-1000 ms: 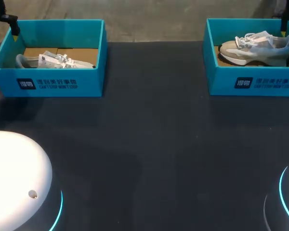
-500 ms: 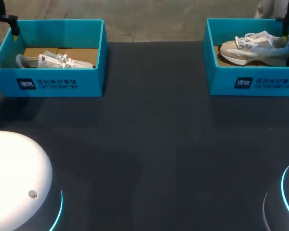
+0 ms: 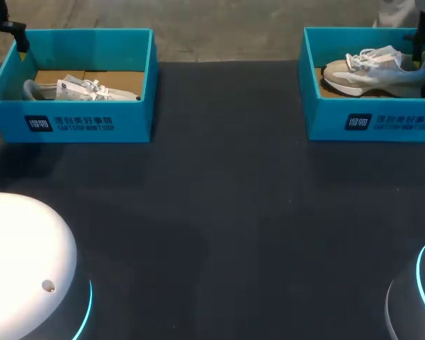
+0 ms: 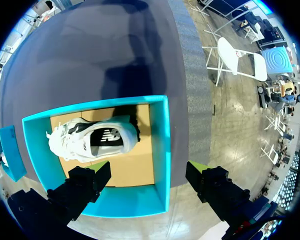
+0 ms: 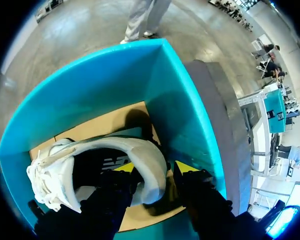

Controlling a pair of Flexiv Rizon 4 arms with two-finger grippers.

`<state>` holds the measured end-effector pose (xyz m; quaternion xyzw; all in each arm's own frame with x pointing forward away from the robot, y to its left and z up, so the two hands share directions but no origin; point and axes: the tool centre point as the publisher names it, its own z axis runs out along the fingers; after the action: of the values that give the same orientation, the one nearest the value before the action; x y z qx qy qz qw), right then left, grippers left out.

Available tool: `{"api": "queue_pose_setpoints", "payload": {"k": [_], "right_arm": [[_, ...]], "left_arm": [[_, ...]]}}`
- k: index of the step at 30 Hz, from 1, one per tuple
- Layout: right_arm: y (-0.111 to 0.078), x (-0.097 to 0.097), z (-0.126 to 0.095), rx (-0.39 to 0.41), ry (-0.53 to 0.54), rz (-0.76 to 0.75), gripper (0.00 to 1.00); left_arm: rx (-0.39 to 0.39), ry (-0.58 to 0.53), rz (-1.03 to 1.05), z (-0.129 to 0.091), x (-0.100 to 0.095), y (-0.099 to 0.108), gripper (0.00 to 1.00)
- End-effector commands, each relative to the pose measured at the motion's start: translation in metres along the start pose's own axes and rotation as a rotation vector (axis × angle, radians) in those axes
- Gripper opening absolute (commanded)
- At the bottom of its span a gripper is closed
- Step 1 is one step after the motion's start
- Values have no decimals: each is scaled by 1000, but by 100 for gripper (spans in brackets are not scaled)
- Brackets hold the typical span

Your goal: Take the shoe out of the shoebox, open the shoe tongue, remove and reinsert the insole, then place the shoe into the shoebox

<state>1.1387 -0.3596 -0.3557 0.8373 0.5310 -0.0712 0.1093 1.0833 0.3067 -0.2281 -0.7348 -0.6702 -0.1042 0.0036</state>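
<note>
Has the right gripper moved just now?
Yes: the right gripper has dropped past the rim of the right shoebox, to the heel of the beige shoe.

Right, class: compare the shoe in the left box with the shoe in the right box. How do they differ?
The left shoe is white and stands upright; the right shoe is beige and stands upright. The left claw hangs above the left shoe, apart; the right claw sits at the right shoe's heel. Both sit in open blue boxes.
</note>
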Motion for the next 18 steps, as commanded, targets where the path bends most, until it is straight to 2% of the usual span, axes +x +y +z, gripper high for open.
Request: {"api": "queue_pose_setpoints", "payload": {"k": [1, 10, 18], "right_arm": [[8, 5, 7, 18, -13, -8, 44], [5, 7, 15, 25, -38, -33, 45], [5, 6, 19, 30, -53, -27, 38]], "left_arm": [[-3, 0, 0, 0, 0, -1, 100], [-3, 0, 0, 0, 0, -1, 100], [-3, 0, 0, 0, 0, -1, 100]]}}
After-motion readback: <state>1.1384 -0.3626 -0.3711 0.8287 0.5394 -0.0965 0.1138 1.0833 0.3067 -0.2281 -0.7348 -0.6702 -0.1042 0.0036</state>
